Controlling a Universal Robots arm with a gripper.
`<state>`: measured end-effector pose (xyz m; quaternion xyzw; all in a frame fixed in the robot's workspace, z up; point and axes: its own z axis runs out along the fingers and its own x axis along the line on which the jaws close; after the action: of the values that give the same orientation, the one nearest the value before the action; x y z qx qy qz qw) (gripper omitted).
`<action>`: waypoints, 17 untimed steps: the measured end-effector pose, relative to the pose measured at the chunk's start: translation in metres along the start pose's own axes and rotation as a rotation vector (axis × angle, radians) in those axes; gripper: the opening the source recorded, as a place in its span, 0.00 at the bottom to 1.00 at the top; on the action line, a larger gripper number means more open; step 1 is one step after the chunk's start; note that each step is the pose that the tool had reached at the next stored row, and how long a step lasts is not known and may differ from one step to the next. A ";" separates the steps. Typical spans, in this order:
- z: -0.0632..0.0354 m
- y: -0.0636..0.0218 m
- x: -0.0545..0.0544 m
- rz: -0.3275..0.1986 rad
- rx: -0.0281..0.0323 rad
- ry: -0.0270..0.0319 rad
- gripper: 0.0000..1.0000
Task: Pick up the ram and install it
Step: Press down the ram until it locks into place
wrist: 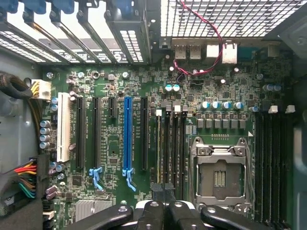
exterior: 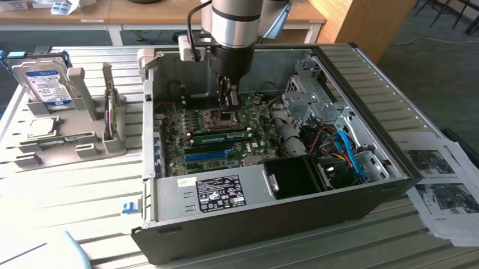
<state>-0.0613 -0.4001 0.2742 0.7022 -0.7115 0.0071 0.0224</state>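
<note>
above the glossy green motherboard (wrist: 144, 86), black metal pincer (wrist: 165, 206) clenched, nothing visibly gripped

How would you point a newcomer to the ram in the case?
Look inside the open computer case, on the motherboard. Between the square metal processor socket and the long blue slot stands the ram, the only thin green stick there.

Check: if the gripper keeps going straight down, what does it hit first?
Probably the ram already seated beside the processor socket; the shut gripper points down at those slots. Depth is unclear.
</note>
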 end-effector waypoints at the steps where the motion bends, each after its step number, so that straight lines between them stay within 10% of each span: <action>1: -0.0010 0.0000 0.000 0.000 0.0000 0.0000 0.09; 17: -0.0135 0.0003 0.001 0.000 0.0000 0.0001 0.09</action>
<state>-0.0613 -0.4001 0.2877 0.7022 -0.7115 0.0071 0.0224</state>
